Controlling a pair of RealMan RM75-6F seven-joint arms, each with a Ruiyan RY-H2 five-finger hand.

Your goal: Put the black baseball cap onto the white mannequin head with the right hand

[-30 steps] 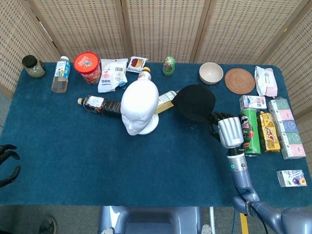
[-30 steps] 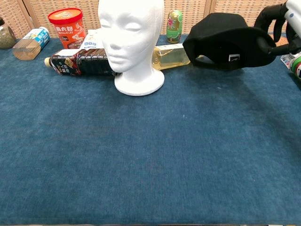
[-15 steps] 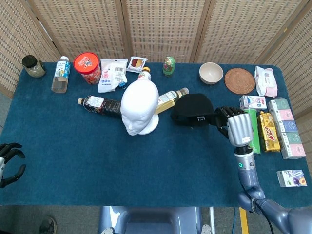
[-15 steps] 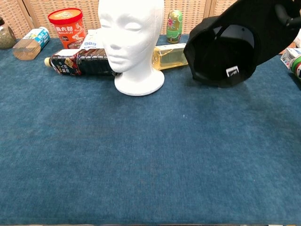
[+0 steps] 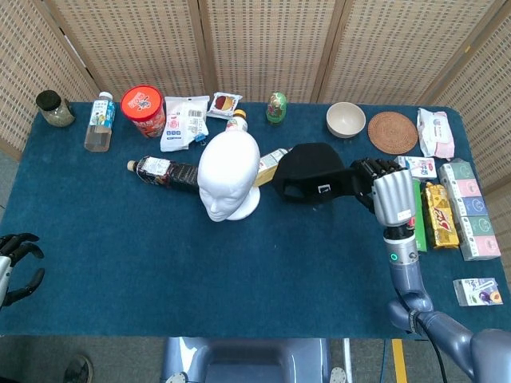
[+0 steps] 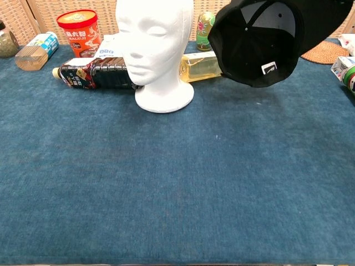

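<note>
The white mannequin head (image 5: 228,175) stands upright on the blue cloth, also large at the top of the chest view as the mannequin head (image 6: 157,44). My right hand (image 5: 390,195) grips the black baseball cap (image 5: 311,173) by its brim, lifted off the table just right of the head. In the chest view the cap (image 6: 260,41) hangs tilted, its hollow inside facing the camera; the hand itself is out of that frame. My left hand (image 5: 16,263) hovers over the table's near left edge, fingers apart, holding nothing.
A dark bottle (image 5: 164,171) and a yellow bottle (image 6: 201,65) lie behind the mannequin head. Cans and snack boxes (image 5: 459,215) crowd the right edge. A bowl (image 5: 345,120), woven coaster (image 5: 392,132), red tub (image 5: 144,108) and packets line the back.
My right hand has raised the cap off the table, tipping it so its inside faces the chest camera. The left hand barely moved.
</note>
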